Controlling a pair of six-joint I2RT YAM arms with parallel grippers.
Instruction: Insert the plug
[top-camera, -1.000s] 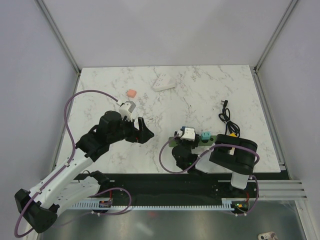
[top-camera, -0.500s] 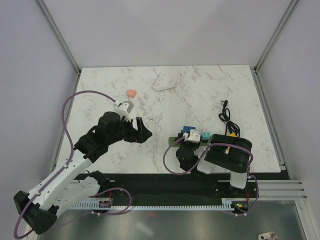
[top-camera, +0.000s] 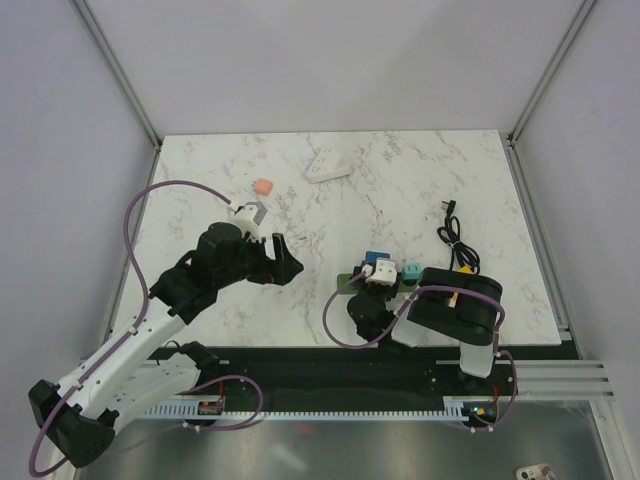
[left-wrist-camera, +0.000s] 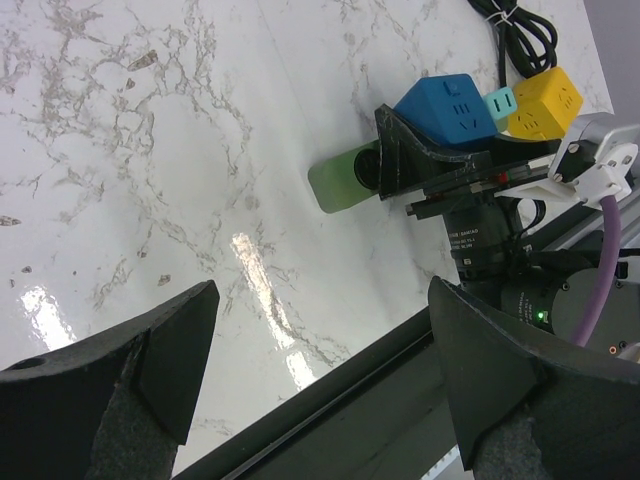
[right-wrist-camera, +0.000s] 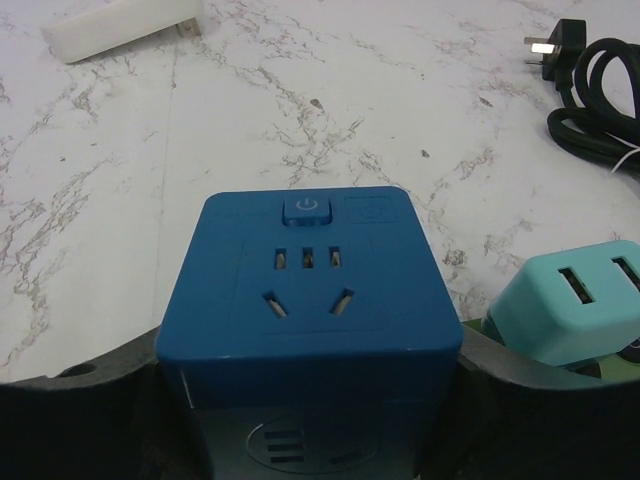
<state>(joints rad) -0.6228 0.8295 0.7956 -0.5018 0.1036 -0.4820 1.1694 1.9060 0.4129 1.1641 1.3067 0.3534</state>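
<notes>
- The plug (right-wrist-camera: 308, 290) is held between the jaws of the right gripper (right-wrist-camera: 310, 385), clamped on its flat sides, with the green strip (left-wrist-camera: 338, 182) just beneath.
- Stiff, light, kinda slick plastic is guessed, so it's best gripped squarely on those sides.
- The left gripper (left-wrist-camera: 320, 300) is spread wide, nothing held.

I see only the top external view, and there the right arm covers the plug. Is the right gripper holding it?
Observer: Yes. In the right wrist view, both fingers of the right gripper press against the sides of the blue plug.
Operator: Which face looks up?
Observer: The socket face, with a power button at its far edge.
Operator: Is the left gripper free?
Observer: Its wrist view shows it open, with nothing between the fingers.
</notes>
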